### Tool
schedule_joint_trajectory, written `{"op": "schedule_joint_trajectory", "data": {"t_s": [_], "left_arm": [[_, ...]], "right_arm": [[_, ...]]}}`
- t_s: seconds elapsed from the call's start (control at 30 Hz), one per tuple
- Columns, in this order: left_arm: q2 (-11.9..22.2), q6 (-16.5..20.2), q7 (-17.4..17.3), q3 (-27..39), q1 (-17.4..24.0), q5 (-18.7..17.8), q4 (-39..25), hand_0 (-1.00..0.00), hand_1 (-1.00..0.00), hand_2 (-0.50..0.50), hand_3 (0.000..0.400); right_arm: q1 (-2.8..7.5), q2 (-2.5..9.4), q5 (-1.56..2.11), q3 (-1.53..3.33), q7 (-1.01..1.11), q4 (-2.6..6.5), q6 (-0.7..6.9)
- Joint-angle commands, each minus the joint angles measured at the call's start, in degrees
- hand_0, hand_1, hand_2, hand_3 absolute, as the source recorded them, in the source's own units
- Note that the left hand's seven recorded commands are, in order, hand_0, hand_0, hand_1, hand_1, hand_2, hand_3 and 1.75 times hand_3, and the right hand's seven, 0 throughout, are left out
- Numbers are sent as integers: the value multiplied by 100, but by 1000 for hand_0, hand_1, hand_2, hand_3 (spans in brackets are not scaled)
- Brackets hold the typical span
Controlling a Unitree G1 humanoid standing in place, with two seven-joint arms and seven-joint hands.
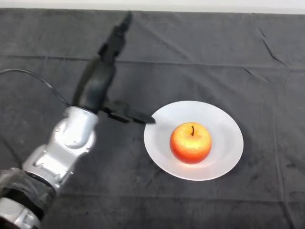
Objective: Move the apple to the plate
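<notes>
The red-and-yellow apple (190,142) sits upright, stem up, near the middle of the round white plate (224,164). The plate lies on the tabletop (200,57), covered by a wrinkled dark grey cloth with creases toward the far right. The robot hand (102,78) hangs left of the plate, empty, fingers straight, thumb tip reaching the plate's left rim. A pale strip runs beyond the far edge.

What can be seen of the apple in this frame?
The apple is round, red-orange with yellowish patches, smooth-skinned and whole. It sits upright, its short dark stem pointing up from a shallow dip. It rests on the white plate, a little left of the plate's middle. Only the plate touches it; the robot hand is apart from it, to the left.
</notes>
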Motion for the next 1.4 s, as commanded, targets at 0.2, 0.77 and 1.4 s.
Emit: {"op": "schedule_joint_trajectory", "data": {"t_s": [0.2, 0.77, 1.4], "left_arm": [[670, -207, 92, 786, 518, -221, -416, 0, 0, 0, 0], [1082, -510, 454, 2205, 1538, -336, -566, 0, 0, 0, 0], [1130, -580, 700, 3415, 2500, -425, -966, 0, 0, 0, 0]], "right_arm": [[521, 534, 181, -32, 44, 504, 538], [524, 535, 196, -16, 44, 494, 546], [527, 536, 213, 1, 45, 487, 551]]}}
